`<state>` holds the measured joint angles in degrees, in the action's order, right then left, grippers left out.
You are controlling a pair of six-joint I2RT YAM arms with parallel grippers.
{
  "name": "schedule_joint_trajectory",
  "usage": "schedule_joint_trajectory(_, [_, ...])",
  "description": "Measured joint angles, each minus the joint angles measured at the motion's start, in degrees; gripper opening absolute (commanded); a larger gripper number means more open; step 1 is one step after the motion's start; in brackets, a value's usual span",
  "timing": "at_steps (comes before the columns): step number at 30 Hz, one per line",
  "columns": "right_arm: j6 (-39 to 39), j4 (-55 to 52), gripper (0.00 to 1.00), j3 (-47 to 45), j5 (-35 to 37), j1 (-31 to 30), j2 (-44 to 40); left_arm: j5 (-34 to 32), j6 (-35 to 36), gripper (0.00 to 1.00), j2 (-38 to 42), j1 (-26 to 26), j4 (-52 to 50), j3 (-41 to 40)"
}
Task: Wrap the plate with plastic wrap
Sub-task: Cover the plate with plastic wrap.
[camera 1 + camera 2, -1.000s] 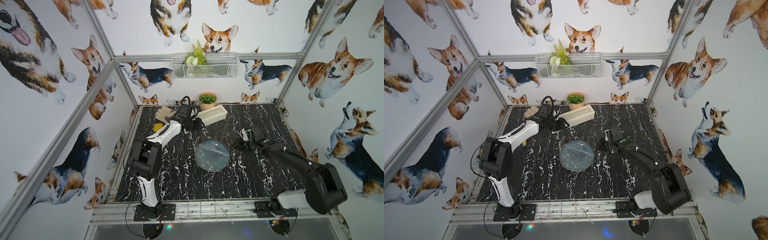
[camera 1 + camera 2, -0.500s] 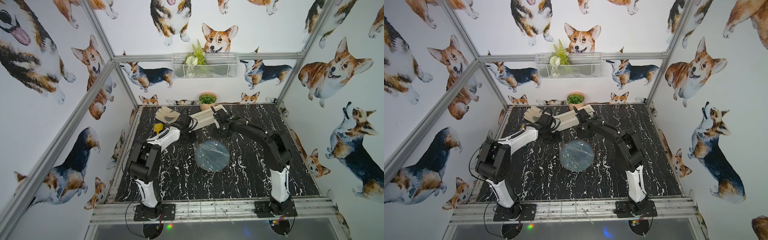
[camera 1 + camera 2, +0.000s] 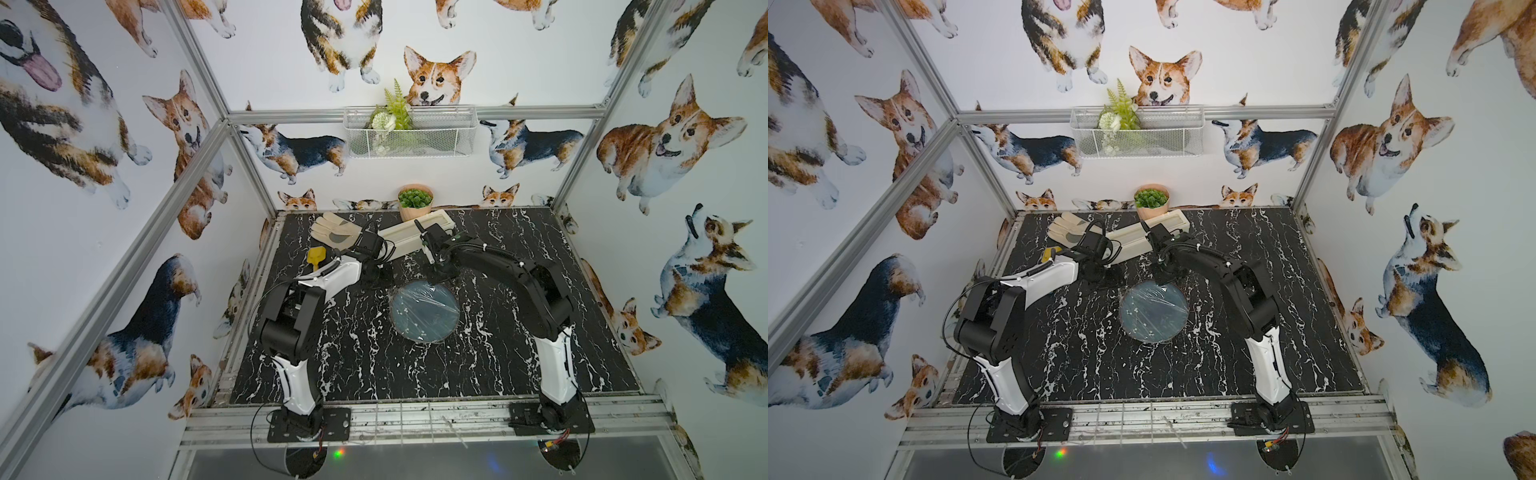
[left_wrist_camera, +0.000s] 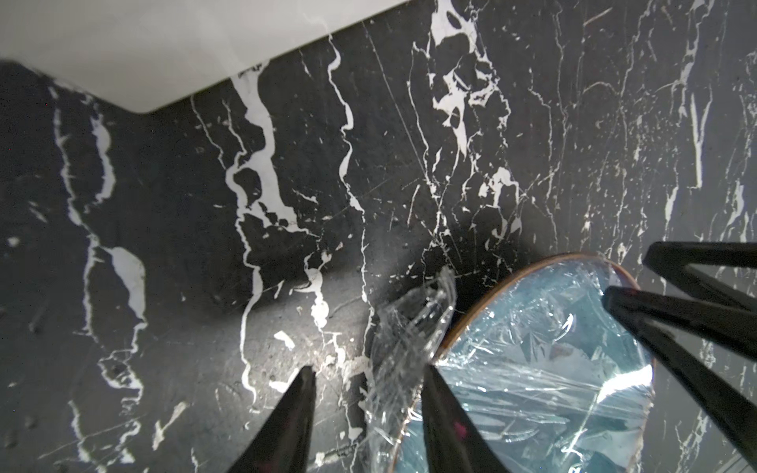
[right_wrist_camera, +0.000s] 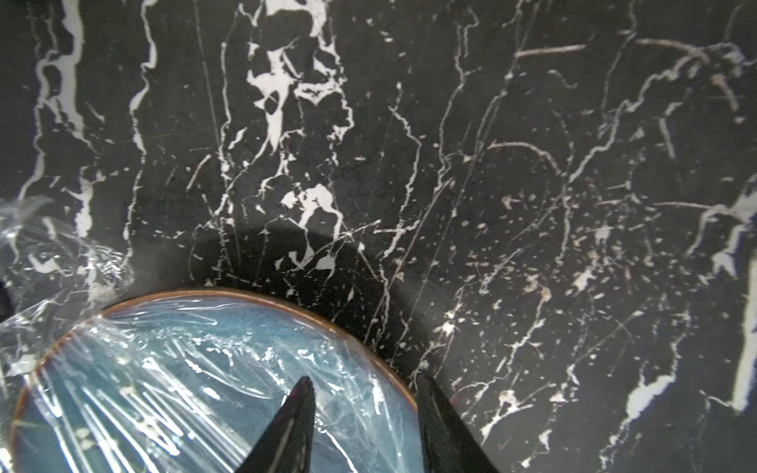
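The blue-grey plate (image 3: 424, 311) (image 3: 1152, 311) lies mid-table with crinkled plastic wrap (image 5: 196, 368) stretched over it. A loose flap of the wrap (image 4: 413, 323) sticks out past the plate's rim (image 4: 504, 282) onto the table. My left gripper (image 4: 368, 383) (image 3: 376, 276) is open at the plate's far-left edge, and that flap lies between its fingers, not pinched. My right gripper (image 5: 366, 387) (image 3: 438, 272) is open at the far rim, one finger over the plate (image 5: 164, 368) and one over the table. The cream dispenser box (image 3: 415, 232) lies behind both.
A beige glove (image 3: 332, 232) and a small yellow tool (image 3: 316, 255) lie at the back left. A peach plant pot (image 3: 415, 203) stands against the back wall under a wire basket (image 3: 407, 131). The right gripper's fingers (image 4: 676, 307) reach over the plate in the left wrist view.
My right arm has swung from the table's right side across to the plate's far rim. My left gripper has come down from the dispenser box toward the plate's far-left edge.
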<state>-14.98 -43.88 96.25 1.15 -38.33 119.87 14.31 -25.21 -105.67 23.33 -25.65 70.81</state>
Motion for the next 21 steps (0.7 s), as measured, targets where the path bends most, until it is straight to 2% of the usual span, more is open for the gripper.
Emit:
schedule_joint_trajectory(10, [-0.04,0.24,0.30,0.20,-1.22,-0.55,1.51,0.61,-0.33,0.44,-0.28,0.04,0.44,-0.46])
schedule_joint_trajectory(13, [0.00,0.15,0.18,0.83,-1.20,-0.52,1.92,0.66,-0.33,0.44,-0.07,0.04,0.42,-0.63])
schedule_joint_trajectory(18, [-0.02,0.09,0.14,1.73,-0.81,-0.52,2.23,0.81,-0.31,0.44,0.15,0.04,0.42,-0.66])
schedule_joint_trajectory(20, [0.00,-0.04,0.10,2.01,-0.04,-0.52,2.29,0.81,-0.28,0.44,0.15,0.04,0.42,-0.66])
schedule_joint_trajectory(21, [0.00,-0.04,0.03,2.12,0.31,-0.52,2.34,0.81,-0.28,0.44,0.15,0.04,0.42,-0.66])
